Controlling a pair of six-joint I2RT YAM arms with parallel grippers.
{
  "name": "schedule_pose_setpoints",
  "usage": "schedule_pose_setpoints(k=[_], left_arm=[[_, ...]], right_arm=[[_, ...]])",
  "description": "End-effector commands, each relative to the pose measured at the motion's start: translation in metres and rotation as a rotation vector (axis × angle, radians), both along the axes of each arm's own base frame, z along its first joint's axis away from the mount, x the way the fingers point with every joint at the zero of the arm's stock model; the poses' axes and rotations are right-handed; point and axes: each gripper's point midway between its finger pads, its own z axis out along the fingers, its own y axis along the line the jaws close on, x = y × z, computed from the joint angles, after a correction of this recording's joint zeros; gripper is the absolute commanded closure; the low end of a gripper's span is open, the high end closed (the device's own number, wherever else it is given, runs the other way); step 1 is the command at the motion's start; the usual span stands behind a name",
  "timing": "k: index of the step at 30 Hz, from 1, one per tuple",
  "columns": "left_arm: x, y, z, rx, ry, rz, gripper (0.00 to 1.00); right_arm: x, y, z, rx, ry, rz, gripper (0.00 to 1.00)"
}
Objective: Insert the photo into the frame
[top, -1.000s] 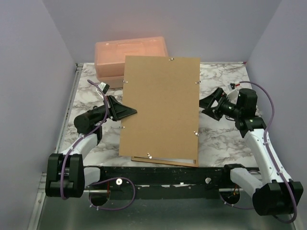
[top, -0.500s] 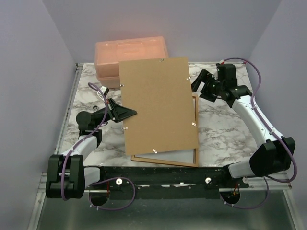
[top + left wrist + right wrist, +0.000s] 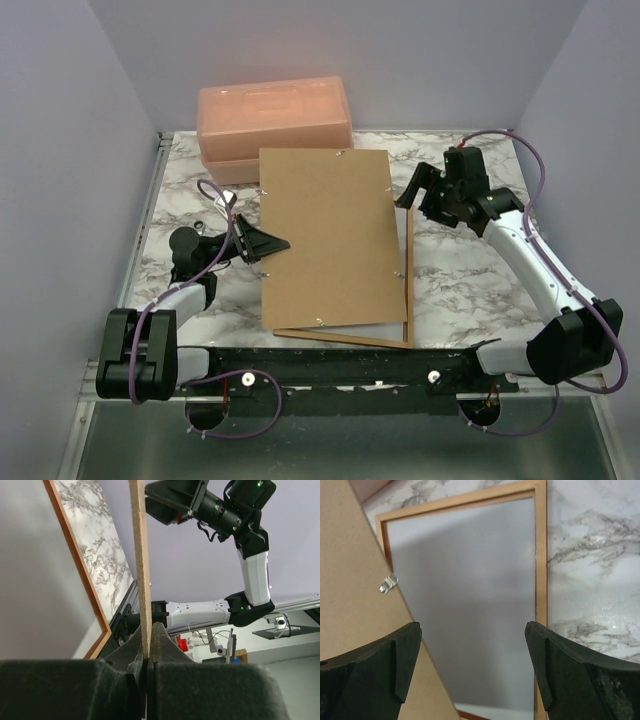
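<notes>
**Task items**
- Frame (image 3: 408,270): one. It lies flat on the marble table (image 3: 470,285), near the middle. Only its right rail and near rail show in the top view. In the right wrist view the paler tan side (image 3: 540,555) faces up.
- Photo (image 3: 470,595): one flat, pale grey-white sheet fills the frame opening. It appears to be the photo lying print side down, but no printed side shows. In the top view a thin strip (image 3: 350,327) shows at the near rail.

**Obstruction**
- Backing board (image 3: 325,235): one, plain brown. It is tilted over the frame and covers most of the opening. Small metal tabs sit along its edges, and one of them (image 3: 387,583) shows in the right wrist view.

**Grippers**
- Left gripper (image 3: 148,630): clamped on the left edge of the backing board, which stands edge-on between the fingers. In the top view it (image 3: 268,243) sits at the middle of the board's left side.
- Right gripper (image 3: 418,198): fingers spread wide with nothing between them. It hangs above the far right part of the frame, just beside the board's right edge and not touching it.

**Surroundings**
- Peach plastic box (image 3: 275,120): one, at the far edge of the table behind the board.
</notes>
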Motion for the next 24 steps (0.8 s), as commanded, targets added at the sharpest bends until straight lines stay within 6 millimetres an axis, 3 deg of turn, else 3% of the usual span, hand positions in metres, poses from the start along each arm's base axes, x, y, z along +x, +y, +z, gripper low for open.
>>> schedule_pose_setpoints(k=[1,7,13,19,24], left_arm=[[0.0,-0.002,-0.001,-0.015,-0.045,-0.004,1.0],[-0.003,-0.002,-0.014,-0.011,-0.025,-0.023,1.0],[-0.007,-0.003,-0.021,-0.007,-0.013,-0.034,1.0],[-0.009,-0.003,-0.024,-0.015,-0.006,-0.039,1.0],[-0.01,-0.003,-0.028,-0.012,0.01,-0.045,1.0]], right_arm=[[-0.027,-0.008,-0.024,-0.041,0.062,0.005,0.06],[-0.026,-0.01,-0.023,-0.053,0.054,-0.001,0.08],[-0.005,-0.005,-0.022,-0.068,0.046,0.008,0.12],[0.016,-0.001,-0.034,-0.089,0.061,0.013,0.15],[0.031,0.006,-0.028,-0.081,0.042,0.02,0.17]])
